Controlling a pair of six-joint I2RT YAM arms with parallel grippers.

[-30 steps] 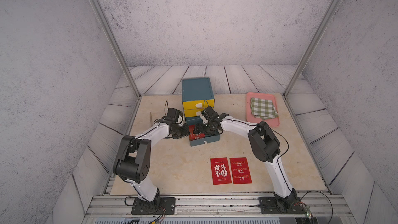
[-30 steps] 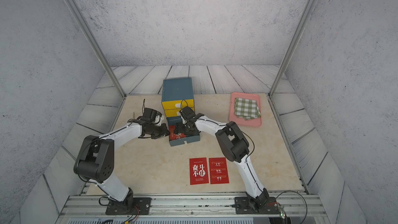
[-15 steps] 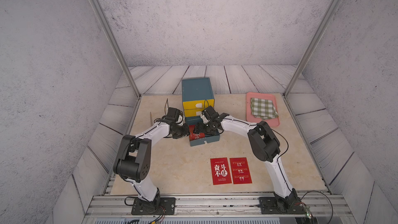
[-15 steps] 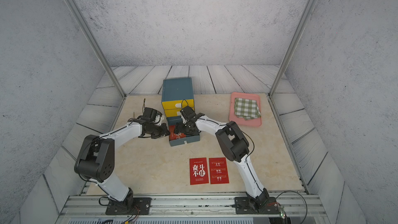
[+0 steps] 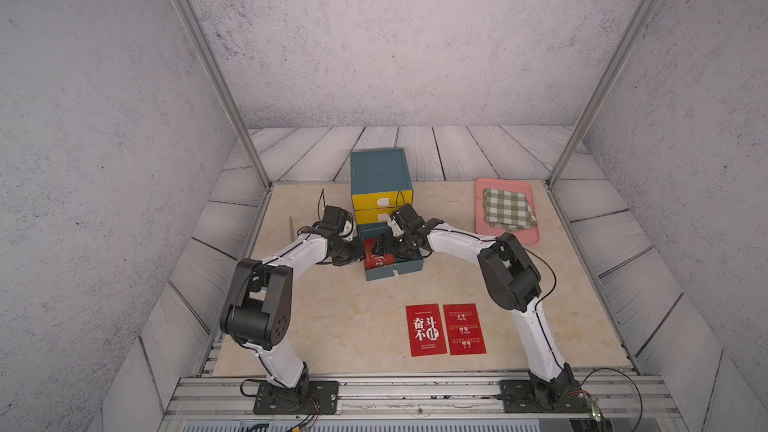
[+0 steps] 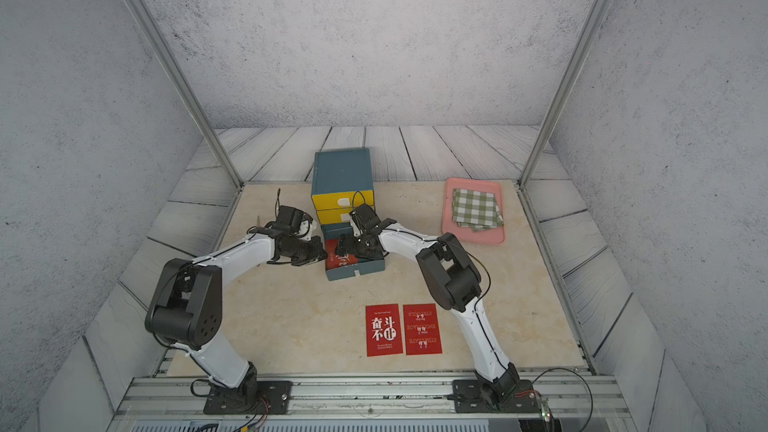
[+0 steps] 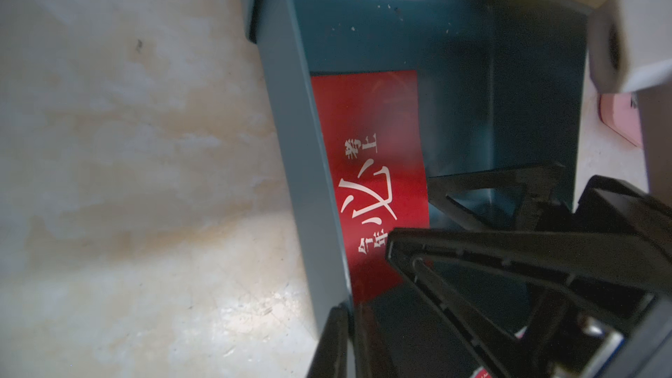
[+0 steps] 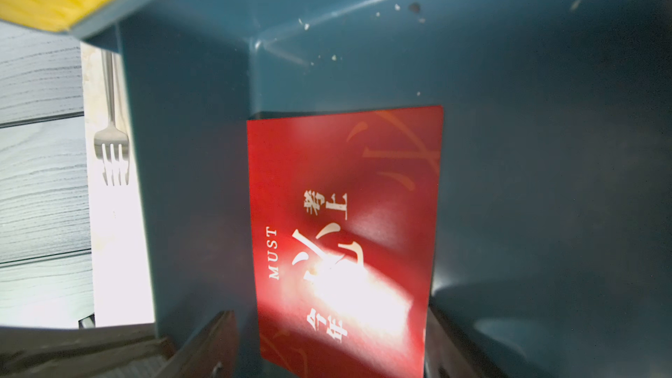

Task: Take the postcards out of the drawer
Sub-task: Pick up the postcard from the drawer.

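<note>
postcard [image 8: 343, 234] number three lies flat and face up on the floor of the open drawer [image 7: 291, 140], against one side wall.

right claw [image 8: 329, 312]: released. the jaws are spread wide inside the drawer, one finger just beside each long side of the postcard. no grip made.

left claw [image 7: 348, 329]: clenched, apparently on the rim of the drawer's side wall, one finger outside and one inside. judged to be steadying the drawer.

drawer contents: this single postcard; nothing else visible.

the drawer is the lowest in the blue cabinet [image 5: 380, 172]. the two yellow drawers [image 5: 382, 202] above it are closed, contents hidden.

on the counter [image 5: 332, 326], near its front edge, two postcards [image 5: 428, 329] lie side by side, a narrow gap between them.

progress estimate: two of three out, one left.

a pink tray [image 5: 515, 238] holds a folded checked cloth [image 5: 509, 209].
</note>
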